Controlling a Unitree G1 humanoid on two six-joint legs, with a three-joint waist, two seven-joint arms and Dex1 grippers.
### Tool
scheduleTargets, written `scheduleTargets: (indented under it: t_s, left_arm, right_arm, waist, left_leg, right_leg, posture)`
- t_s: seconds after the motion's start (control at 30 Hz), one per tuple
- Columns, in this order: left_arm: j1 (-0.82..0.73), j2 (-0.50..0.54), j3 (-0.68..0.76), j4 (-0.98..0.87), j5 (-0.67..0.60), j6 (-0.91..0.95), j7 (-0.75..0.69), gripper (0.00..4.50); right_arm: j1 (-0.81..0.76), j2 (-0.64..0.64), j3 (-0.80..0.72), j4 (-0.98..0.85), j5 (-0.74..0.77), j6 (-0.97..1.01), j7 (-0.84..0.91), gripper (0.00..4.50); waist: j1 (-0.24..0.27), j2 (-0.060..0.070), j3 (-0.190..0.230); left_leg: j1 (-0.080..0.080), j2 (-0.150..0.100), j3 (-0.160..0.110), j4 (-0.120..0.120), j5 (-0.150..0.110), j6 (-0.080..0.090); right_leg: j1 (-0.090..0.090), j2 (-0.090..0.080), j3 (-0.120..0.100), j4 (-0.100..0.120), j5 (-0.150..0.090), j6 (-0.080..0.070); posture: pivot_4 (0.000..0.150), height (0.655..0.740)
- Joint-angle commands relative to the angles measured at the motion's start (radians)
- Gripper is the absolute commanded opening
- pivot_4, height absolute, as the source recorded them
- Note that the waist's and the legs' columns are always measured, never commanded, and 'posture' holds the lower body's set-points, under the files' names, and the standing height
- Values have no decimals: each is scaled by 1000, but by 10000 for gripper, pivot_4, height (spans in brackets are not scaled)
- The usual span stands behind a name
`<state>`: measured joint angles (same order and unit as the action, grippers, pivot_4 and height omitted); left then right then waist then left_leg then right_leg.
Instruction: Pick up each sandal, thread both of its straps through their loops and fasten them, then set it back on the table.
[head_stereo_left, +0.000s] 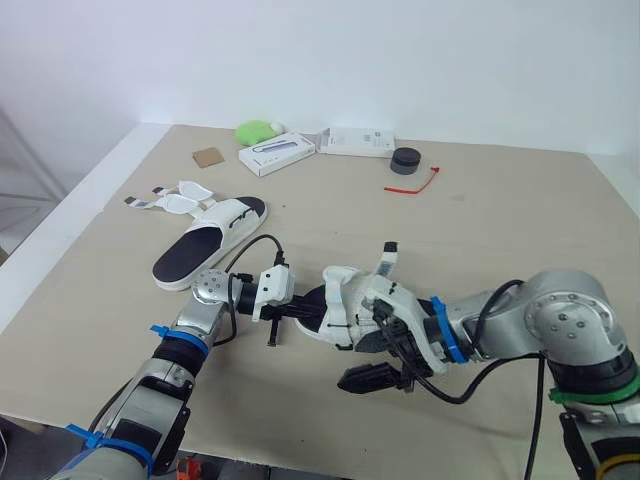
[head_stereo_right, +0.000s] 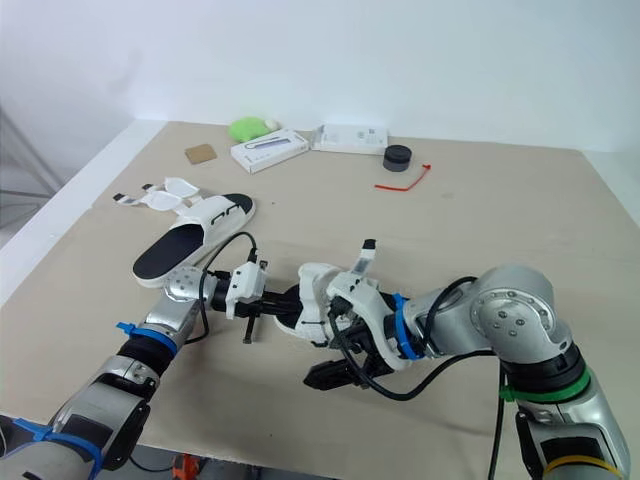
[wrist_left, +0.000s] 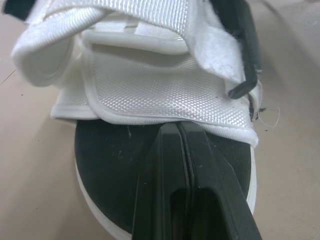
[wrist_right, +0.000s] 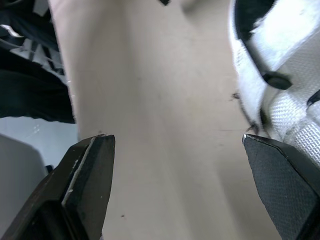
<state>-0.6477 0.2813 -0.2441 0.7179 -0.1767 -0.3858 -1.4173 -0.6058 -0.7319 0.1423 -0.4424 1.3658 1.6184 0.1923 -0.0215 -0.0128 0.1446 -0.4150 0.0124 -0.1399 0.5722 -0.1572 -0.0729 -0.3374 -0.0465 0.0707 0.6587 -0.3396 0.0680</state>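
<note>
near sandal (head_stereo_left: 345, 300): lies at the middle of the table (head_stereo_left: 500, 220), between the two grippers; whether it rests on the surface or is raised slightly cannot be told. black footbed with white woven straps (wrist_left: 165, 95) crossing it. one strap end (head_stereo_left: 388, 255) with a dark tip stands up on the sandal's side away from the robot.

left gripper (wrist_left: 180, 131): at the sandal's toe end, on the robot's left of it. fingers pressed together with no gap. their tips sit over the black footbed, right at the edge of the lower strap. nothing is seen pinched between them.

right gripper (wrist_right: 175, 140): on the robot's right of the sandal and nearer the robot. fingers spread wide, bare table between them. one finger (wrist_right: 285, 185) is just beside the sandal's white upper; contact cannot be confirmed.

far sandal (head_stereo_left: 205, 245): on the table, beyond the near sandal and to the robot's left of it, well apart. its straps (head_stereo_left: 170, 200) lie unfastened, spread flat to the left of its upper.

containers: two white boxes (head_stereo_left: 278, 153) (head_stereo_left: 360, 141) lie side by side well beyond the near sandal, at the far edge. both are closed; contents cannot be seen.

other items, all well beyond the near sandal: green object (head_stereo_left: 255, 130) just beside the left box, brown card (head_stereo_left: 208, 156), black round item (head_stereo_left: 406, 160), red tie (head_stereo_left: 412, 184).
</note>
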Motion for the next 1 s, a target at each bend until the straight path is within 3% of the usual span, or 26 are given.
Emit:
scheduleTargets:
  t_s: [0.03, 0.3, 0.63, 1.0]
  left_arm:
    - [68, 13, -84, 89, 109, 32, -6, 0]
    - [80, 15, -86, 79, 107, 34, -9, 0]
    - [67, 17, -92, 77, 110, 42, -27, 0]
    - [70, 21, -92, 69, 109, 44, -31, 0]
  right_arm:
    - [-23, 12, -36, 29, -27, -4, -53, 44015]
    - [0, 16, -108, 9, 89, -23, -198, 44015]
    - [48, -158, -32, -13, 470, -313, -537, 44015]
    - [24, -102, 146, 7, 511, -448, -629, 44015]
  waist:
    - [0, 0, 0]
    - [0, 0, 0]
    - [-2, -1, 2]
    - [-3, -2, 3]
  left_leg:
    - [0, 0, 0, 0, 0, 0]
    - [0, 0, 0, 0, 0, 0]
    - [-3, 0, 0, 0, 0, 1]
    - [-4, 1, 0, 0, 1, 1]
  right_leg:
    - [0, 0, 0, 0, 0, 0]
    - [0, 0, 0, 0, 0, 0]
    - [-2, 0, 0, 0, -1, -1]
    - [-2, 1, 0, 0, -1, -1]
  posture:
    - [1500, 7400]
    - [1500, 7400]
    - [1500, 7400]
    - [1500, 7400]
